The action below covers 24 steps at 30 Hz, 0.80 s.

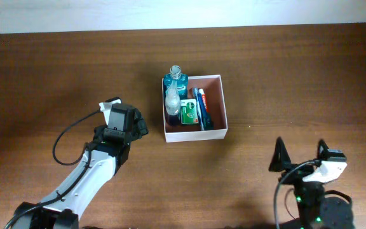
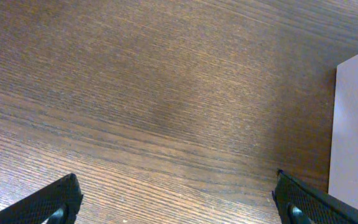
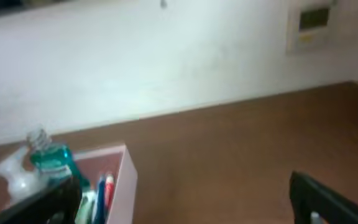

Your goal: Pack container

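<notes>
The container (image 1: 224, 105) is a square white-walled box with a reddish-brown inside, at the table's middle. In it lie a teal mouthwash bottle (image 1: 175, 79), a small clear bottle (image 1: 171, 98), a green packet (image 1: 187, 112) and a toothpaste tube (image 1: 200, 105). My left gripper (image 1: 139, 124) is open and empty, just left of the box; its wrist view shows bare wood between the fingers (image 2: 176, 202) and the box's white wall (image 2: 356, 130) at right. My right gripper (image 1: 300, 154) is open and empty at the front right; its blurred wrist view (image 3: 185, 199) shows the container (image 3: 128, 174) and mouthwash bottle (image 3: 48, 155).
The wooden table (image 1: 56, 76) spreads to both sides of the box. A white wall (image 3: 166, 56) runs behind the table's far edge. A black cable (image 1: 65, 137) loops beside my left arm.
</notes>
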Available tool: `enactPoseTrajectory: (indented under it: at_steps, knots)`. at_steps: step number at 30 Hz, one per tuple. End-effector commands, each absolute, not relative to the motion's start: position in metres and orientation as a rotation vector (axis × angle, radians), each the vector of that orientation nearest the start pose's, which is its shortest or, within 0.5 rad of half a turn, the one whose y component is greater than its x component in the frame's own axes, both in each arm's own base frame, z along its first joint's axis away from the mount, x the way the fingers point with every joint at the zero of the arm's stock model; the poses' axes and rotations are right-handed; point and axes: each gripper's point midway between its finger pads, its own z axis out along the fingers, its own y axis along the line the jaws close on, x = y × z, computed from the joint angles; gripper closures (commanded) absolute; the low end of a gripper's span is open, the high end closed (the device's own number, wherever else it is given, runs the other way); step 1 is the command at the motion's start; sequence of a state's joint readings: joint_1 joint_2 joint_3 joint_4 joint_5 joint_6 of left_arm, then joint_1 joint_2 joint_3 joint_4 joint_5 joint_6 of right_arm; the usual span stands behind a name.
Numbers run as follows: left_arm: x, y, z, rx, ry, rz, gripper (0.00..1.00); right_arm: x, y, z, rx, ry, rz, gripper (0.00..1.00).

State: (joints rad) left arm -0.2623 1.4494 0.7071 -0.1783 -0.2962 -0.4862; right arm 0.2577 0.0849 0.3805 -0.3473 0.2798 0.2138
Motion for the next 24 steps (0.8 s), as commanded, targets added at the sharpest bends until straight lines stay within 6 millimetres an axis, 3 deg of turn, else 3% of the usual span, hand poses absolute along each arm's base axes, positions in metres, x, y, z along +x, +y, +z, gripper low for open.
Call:
enactPoseTrajectory:
  at_steps: [1, 8, 15, 24]
  knots:
    - [0.355, -0.040, 0.065, -0.377, 2.404, 0.062, 0.01, 0.229, 0.017, 0.237, 0.146, 1.560, 0.198, 0.01]
    - [0.355, -0.040, 0.065, -0.377, 2.404, 0.062, 0.01, 0.238, 0.008, 0.232, 0.152, 1.424, 0.199, 0.01]
    - [0.355, -0.040, 0.065, -0.377, 2.404, 0.062, 0.01, 0.241, -0.001, 0.220, 0.135, 1.442, 0.118, 0.01]
    - [0.355, -0.040, 0.065, -0.377, 2.405, 0.062, 0.01, 0.247, 0.002, 0.172, 0.026, 1.582, 0.019, 0.01]
